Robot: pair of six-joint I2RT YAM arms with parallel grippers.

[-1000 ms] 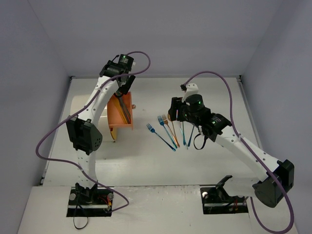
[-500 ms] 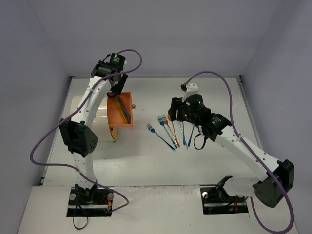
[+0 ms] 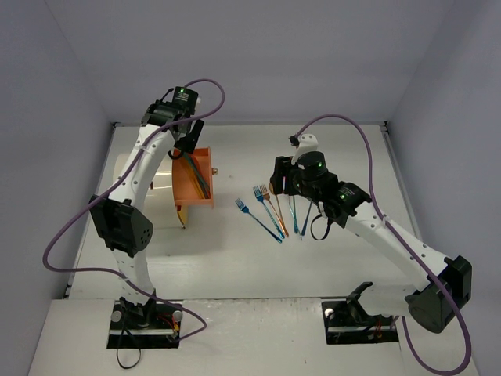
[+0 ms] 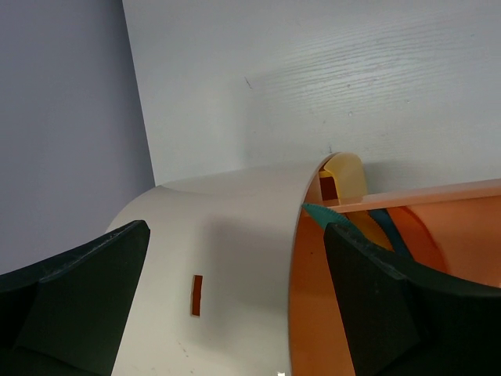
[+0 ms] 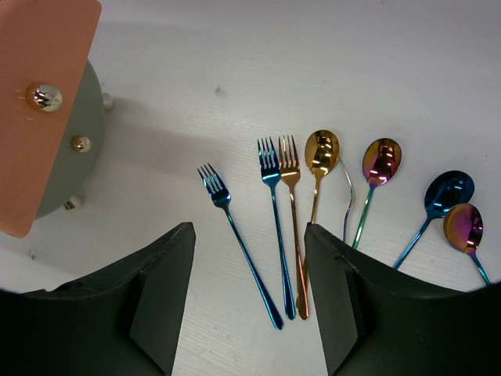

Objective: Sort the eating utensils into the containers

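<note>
My right tool hangs over the white tabletop, jaws partly spread, gripping nothing. Under it lie three forks, tines pointing away from me: a blue fork by itself on the left, then a second blue fork close beside a gold fork. Further right lie a gold spoon, a purple spoon, a blue spoon and an iridescent spoon. My left tool, jaws wide and empty, hovers over the cream cabinet beside its pulled-out orange drawer, where a few utensil handles lie.
</note>
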